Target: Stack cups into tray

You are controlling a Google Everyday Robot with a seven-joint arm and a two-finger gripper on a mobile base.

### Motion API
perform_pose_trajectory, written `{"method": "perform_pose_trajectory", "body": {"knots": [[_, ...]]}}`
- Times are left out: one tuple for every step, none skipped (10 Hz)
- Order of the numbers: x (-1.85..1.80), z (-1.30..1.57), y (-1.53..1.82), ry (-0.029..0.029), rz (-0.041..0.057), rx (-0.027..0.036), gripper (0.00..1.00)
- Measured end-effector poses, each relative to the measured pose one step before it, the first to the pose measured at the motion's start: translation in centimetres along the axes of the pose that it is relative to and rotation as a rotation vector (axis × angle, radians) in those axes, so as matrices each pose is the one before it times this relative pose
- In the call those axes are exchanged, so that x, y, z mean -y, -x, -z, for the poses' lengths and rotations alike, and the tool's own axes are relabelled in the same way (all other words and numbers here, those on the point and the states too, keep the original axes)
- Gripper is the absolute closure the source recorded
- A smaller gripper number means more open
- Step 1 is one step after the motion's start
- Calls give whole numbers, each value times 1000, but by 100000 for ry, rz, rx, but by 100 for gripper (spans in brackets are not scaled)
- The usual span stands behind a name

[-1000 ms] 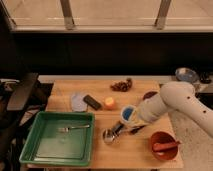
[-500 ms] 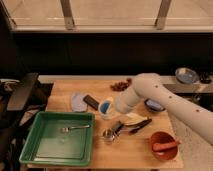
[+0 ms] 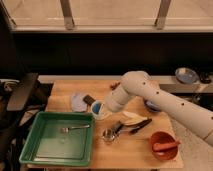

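Camera view, read from the left: the green tray (image 3: 59, 145) fills the lower left of the frame with only a fork (image 3: 75, 128) lying in it, so nothing is stacked there yet. Above it sits a grey-blue plate (image 3: 78, 101) on the counter (image 3: 135, 152). Just right of the tray's upper right corner is the cup (image 3: 98, 108), and my end effector (image 3: 106, 108) is closed on it, jaws narrow. A second ago my arm reached down at the centre right of the frame; it has since swung left and carried the cup almost to the tray. I judge that the drop-off is close. The white cup is the one I hold. Further right lie utensils (image 3: 122, 129), then a red bowl (image 3: 162, 145) at lower right.
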Motion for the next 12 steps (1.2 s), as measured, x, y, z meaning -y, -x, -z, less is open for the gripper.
{"method": "perform_pose_trajectory", "body": {"knots": [[-29,19,-46,-14,-57,-37,94],[-51,62,-91,-113,-204,-27,94],[14,0,14,-8,16,15,94],[29,-55,69,90,158,32,94],[24,-33,47,58,102,31,94],[70,13,-18,-174,455,5,94],[373,167,437,-738,2592,70,94],[543,101,942,-745,2847,237,94],[877,10,1624,-906,4367,329,94],[521,-141,956,-213,2880,317,94],[531,-147,1010,-77,3446,685,94],[540,-352,1083,428,3231,1039,94]]}}
